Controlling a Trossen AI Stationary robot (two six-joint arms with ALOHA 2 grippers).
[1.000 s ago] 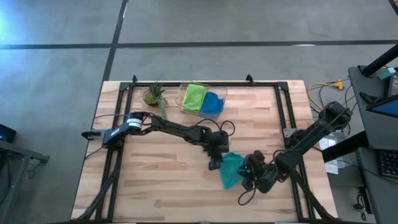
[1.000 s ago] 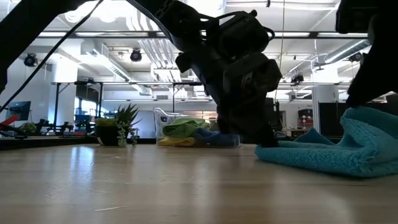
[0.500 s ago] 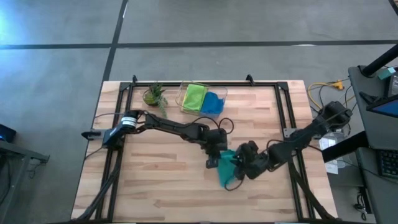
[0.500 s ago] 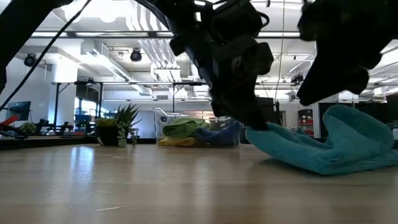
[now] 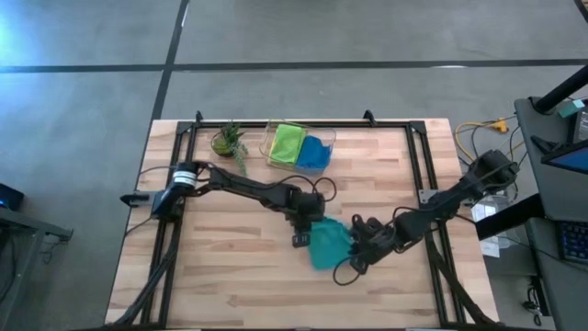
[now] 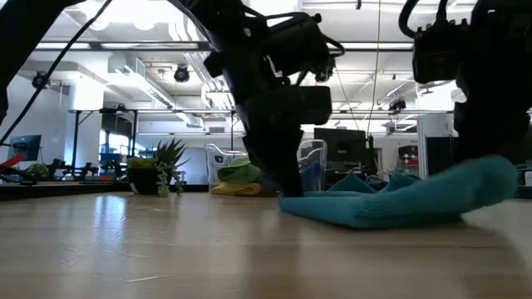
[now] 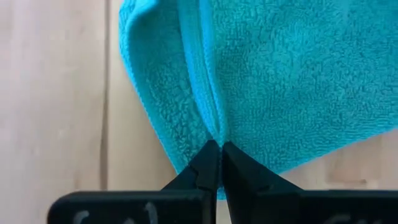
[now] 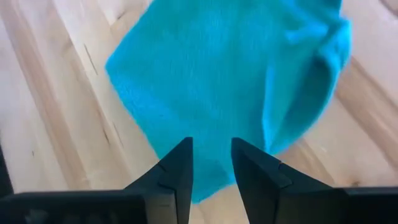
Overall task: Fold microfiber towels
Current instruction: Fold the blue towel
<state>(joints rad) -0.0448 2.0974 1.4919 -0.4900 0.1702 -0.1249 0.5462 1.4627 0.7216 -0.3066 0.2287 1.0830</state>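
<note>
From above, the teal towel (image 5: pixel 329 245) lies near the middle of the tabletop (image 5: pixel 220 276), the left end effector (image 5: pixel 303 230) at its left edge and the right end effector (image 5: pixel 360 250) at its right, likely to steady both sides for a fold

At table height the towel is bunched, its right part raised

The left wrist camera shows fingers clenched on a pinch of towel edge; the right wrist camera shows fingers parted above it, grasping nothing

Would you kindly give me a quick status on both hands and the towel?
Left hand shut, pinching teal microfiber towel edge. Right hand open over the towel. Nothing in the way.
</note>
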